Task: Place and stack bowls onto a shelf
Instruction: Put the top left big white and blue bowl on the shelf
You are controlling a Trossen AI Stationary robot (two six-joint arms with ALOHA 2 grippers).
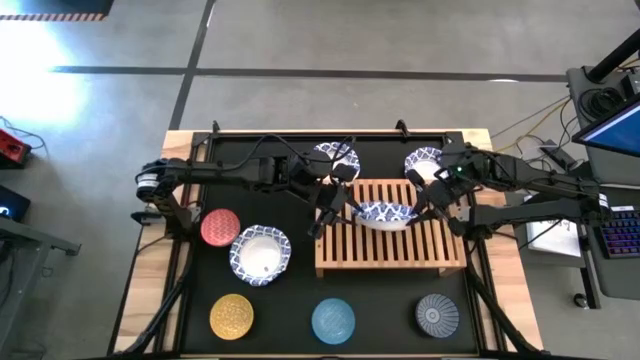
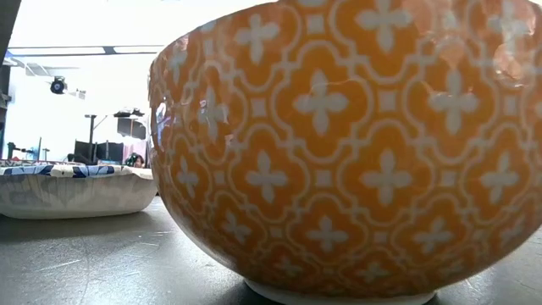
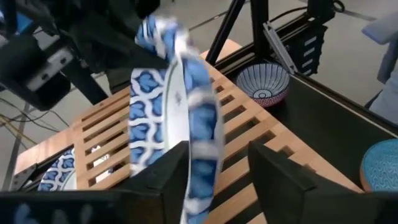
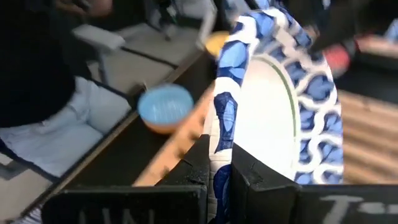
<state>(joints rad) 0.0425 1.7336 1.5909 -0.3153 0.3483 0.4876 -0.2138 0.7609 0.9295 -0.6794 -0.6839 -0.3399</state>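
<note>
A wide white bowl with a blue patterned rim [image 1: 386, 213] is over the far middle of the light-wood slatted shelf [image 1: 390, 250], tilted. My right gripper [image 1: 428, 205] is at its right side, shut on its rim. My left gripper [image 1: 338, 205] is at its left side, open, with the rim between its fingers [image 3: 217, 180]. Three more white-and-blue bowls sit on the black mat [image 1: 337, 160] [image 1: 425, 162] [image 1: 260, 255]. The red [image 1: 220, 227], yellow [image 1: 232, 316], light blue [image 1: 333, 320] and dark grey [image 1: 437, 314] small bowls also rest there. My left gripper stands open astride the bowl's left rim [image 3: 200, 155], coming level from the table's left. The rim lies close against one finger [image 3: 174, 180] and clear of the other [image 3: 273, 174]. I cannot tell whether it touches. My right gripper pinches the bowl's right rim [image 4: 219, 146] between its two fingers [image 4: 198, 163], one on the inside wall and one on the outside. It comes roughly level from the table's right. The bowl is tilted above the slats; whether it touches them I cannot tell.
The low view is filled by the yellow bowl [image 2: 356, 152], with a white-and-blue bowl [image 2: 76, 191] behind it on the left. The shelf's near half [image 1: 390, 262] has bare slats. A laptop and cables lie beyond the table's right edge [image 1: 615, 130].
</note>
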